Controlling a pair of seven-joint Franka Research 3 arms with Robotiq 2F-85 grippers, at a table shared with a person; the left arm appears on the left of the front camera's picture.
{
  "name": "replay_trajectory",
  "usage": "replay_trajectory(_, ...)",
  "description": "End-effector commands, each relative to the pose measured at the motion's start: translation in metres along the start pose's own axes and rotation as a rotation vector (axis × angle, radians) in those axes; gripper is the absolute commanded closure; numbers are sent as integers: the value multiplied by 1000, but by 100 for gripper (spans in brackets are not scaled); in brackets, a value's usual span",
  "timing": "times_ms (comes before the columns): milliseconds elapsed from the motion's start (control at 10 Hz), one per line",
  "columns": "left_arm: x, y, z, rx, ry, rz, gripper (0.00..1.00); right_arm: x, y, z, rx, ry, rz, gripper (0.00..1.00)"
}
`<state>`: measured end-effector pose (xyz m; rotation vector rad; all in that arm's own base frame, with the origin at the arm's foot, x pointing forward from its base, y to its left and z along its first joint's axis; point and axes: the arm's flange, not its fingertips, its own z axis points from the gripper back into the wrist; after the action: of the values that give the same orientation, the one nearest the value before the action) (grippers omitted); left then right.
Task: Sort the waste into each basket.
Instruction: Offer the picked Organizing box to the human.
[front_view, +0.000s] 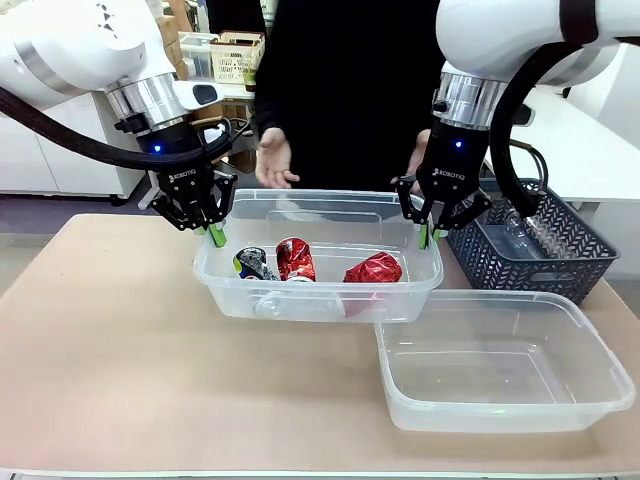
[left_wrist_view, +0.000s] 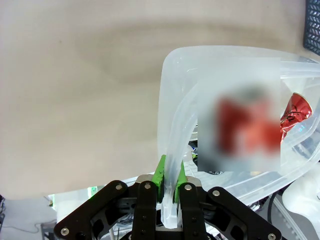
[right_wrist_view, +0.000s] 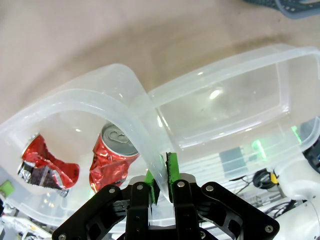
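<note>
Left gripper (front_view: 214, 236) closed on left rim of rear tub (front_view: 318, 303), green pads (left_wrist_view: 159, 172) pinching the clear wall from both sides, as seen in left wrist view. Rear tub held at both ends, appearing raised slightly off table (front_view: 120, 350), near right corner overlapping rim of front tub (front_view: 505, 365). Inside rear tub, left to right: crushed black-silver can (front_view: 254, 264) nearest the left wall, red can (front_view: 295, 259) touching it, crumpled red can (front_view: 372, 269) toward the right wall. Clear bottle (front_view: 272, 303) lying low against front wall of rear tub, hard to make out; whether inside or beneath, cannot tell. Behind rear tub, person in dark clothing, one hand (front_view: 273, 160) open above the far rim. Right gripper (front_view: 432, 236) closed on right rim of rear tub, wall clamped between its fingers (right_wrist_view: 172, 167) in right wrist view, with red can and crumpled red can visible beyond the wall. Front tub resting on table, forward and right of rear tub, holding nothing visible. Dark lattice basket (front_view: 540, 250) right of rear tub, behind front tub, with clear plastic items (front_view: 520, 235) inside.
</note>
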<state>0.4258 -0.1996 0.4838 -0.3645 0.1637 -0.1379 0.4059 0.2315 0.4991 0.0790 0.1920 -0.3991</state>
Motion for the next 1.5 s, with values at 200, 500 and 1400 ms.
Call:
replay_trajectory(200,13,-7,15,58,-70,1,93,16,21,10,-40,23,64,91)
replay_trajectory(500,81,2,54,-11,-61,-68,93,84,79,33,-94,85,158,91)
replay_trajectory(1400,117,44,34,-1,-34,15,93,154,91,2,-42,168,135,91)
